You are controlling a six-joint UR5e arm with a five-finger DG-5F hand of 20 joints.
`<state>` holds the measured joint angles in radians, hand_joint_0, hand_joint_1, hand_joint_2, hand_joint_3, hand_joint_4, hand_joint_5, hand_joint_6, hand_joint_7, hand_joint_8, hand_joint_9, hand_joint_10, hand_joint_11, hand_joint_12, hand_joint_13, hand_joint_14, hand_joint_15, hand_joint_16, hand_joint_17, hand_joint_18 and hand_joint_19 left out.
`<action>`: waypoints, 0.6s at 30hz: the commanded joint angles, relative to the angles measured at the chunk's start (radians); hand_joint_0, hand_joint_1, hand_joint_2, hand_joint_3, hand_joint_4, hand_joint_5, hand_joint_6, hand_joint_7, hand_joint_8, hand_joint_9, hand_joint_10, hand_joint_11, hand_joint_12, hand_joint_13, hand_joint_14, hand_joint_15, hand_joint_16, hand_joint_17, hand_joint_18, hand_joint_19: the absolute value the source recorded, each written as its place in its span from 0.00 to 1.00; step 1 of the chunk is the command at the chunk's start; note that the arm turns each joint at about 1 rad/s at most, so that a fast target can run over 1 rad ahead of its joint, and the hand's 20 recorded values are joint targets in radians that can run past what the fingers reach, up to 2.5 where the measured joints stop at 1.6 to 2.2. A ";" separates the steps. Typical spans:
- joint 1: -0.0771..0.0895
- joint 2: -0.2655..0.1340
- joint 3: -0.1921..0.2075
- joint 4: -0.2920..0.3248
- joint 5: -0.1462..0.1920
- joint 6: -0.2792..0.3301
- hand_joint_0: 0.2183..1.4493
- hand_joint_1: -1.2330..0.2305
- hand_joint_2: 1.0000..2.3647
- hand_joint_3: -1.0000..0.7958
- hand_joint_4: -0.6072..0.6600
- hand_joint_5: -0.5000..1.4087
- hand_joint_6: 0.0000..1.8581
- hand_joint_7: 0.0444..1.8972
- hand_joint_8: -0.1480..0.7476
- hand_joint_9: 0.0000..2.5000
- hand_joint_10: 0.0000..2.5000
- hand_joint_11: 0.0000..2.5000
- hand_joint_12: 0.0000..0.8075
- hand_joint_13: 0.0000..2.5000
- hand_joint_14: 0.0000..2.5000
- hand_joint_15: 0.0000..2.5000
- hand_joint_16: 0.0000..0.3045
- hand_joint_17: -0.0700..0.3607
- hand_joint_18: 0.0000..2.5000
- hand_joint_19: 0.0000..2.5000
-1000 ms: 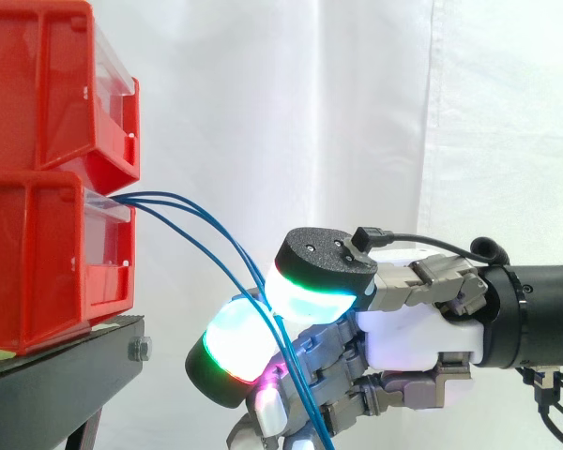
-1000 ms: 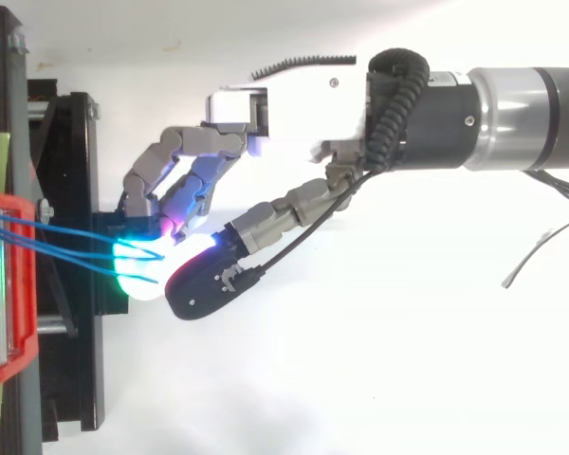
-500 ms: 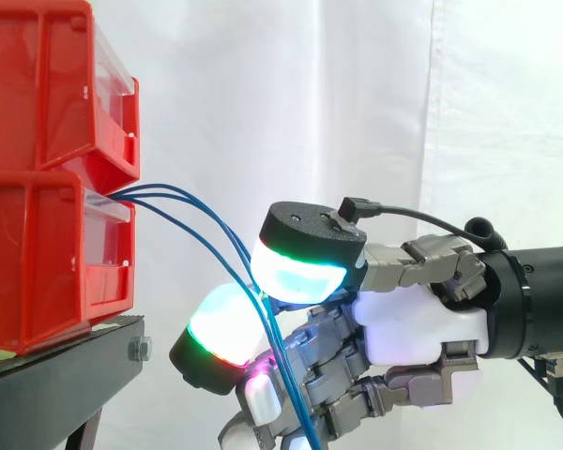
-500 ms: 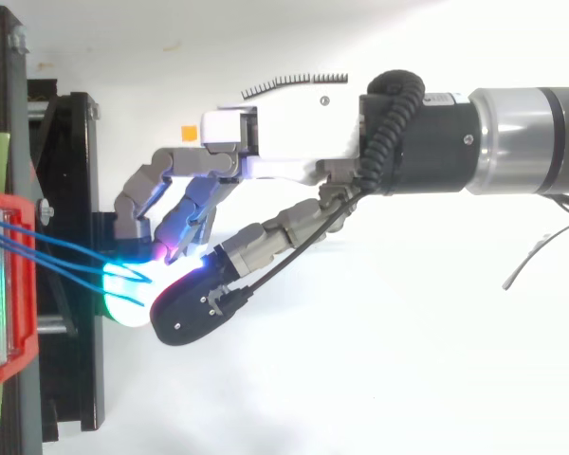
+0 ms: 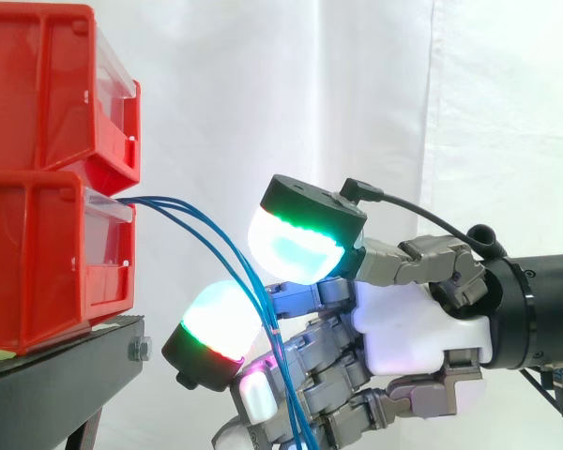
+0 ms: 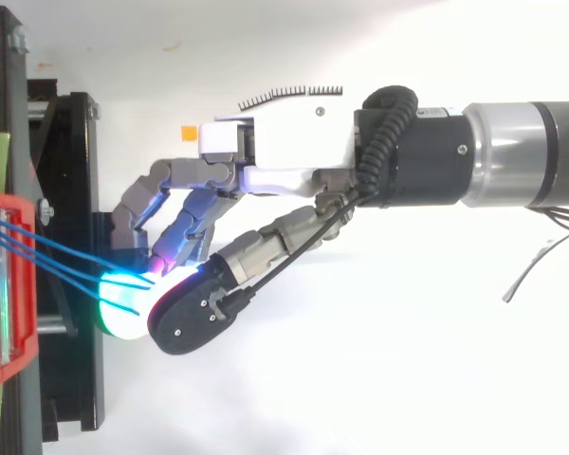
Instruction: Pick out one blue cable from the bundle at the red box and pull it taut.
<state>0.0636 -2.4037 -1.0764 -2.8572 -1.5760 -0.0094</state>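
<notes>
- White curtain [image 5: 263,94] hangs behind the whole setup, just a plain backdrop.
- So the hand [image 5: 413,328] comes in from the right and sits low, right of the bins and aimed left at them. From above [image 6: 275,142] it's parked close to the right edge of the stand.
- Grip-wise, I honestly can't tell whether it's clamped on anything or just sitting loosely around the strands.
- The blue cables [image 5: 192,220] are three strands coming out of the front of the lower red bin [image 5: 38,262]. They arc right and down into the hand, then drop off the bottom of the side view. In the top view [image 6: 66,261] they spread a bit at the bin and bunch together at the hand.
- Progress, my read: early days. All three strands run together, so no single one looks picked out, and they curve rather than run straight, so nothing's taut. Left to do: isolate one and pull away to the right.
- Upper red bin [image 5: 47,94] is stacked on the lower one, and both sit on the black stand [image 5: 66,375].
- Below the arm in the top view is a bare white surface [image 6: 360,379].
</notes>
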 commanded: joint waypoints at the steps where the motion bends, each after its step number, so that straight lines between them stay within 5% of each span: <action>1: 0.001 0.000 0.000 0.001 0.001 0.003 0.27 0.39 0.00 0.31 0.58 0.17 0.50 0.38 0.48 0.35 0.01 0.23 0.46 0.30 0.01 0.15 0.18 0.45 0.27 0.28; 18: 0.001 0.000 -0.002 0.001 0.001 0.003 0.33 0.34 0.02 0.46 0.46 0.18 0.51 0.43 0.48 0.38 0.01 0.24 0.44 0.32 0.01 0.16 0.17 0.43 0.29 0.27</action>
<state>0.0644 -2.4038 -1.0782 -2.8567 -1.5754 -0.0061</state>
